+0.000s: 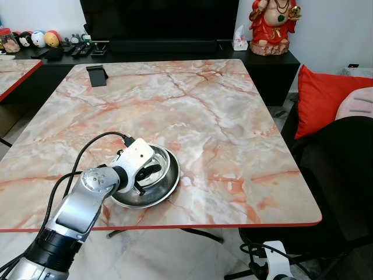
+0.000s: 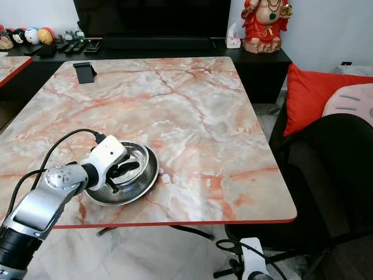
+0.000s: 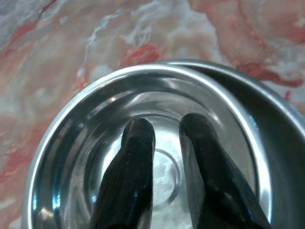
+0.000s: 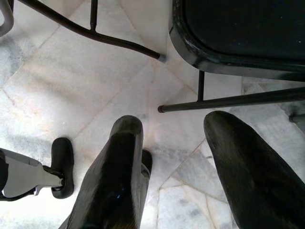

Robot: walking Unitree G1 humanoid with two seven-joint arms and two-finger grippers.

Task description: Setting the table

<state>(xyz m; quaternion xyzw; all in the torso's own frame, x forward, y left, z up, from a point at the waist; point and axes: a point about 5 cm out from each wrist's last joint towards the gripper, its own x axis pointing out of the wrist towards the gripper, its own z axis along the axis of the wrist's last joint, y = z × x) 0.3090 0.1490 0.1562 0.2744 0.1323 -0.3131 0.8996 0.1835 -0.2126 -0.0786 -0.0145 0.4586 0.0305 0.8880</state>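
At the tabletop's near edge, toward its near left corner, the left gripper (image 3: 162,138) reached down above a steel bowl (image 1: 166,178), its fingers a narrow gap apart and clasping nothing, the bowl's floor directly beneath the tips. The bowl appeared nested in a second. The right gripper (image 4: 186,143) hung spread over the tiled floor (image 4: 71,90) beside a black chair (image 1: 344,175). A phone stand (image 1: 97,74) stood at the marble table's (image 1: 233,116) far left corner, a red figurine (image 1: 271,26) beyond.

Head eyes overlook the table (image 1: 233,146); left wrist hangs close, apparently above the bowl (image 3: 95,119).
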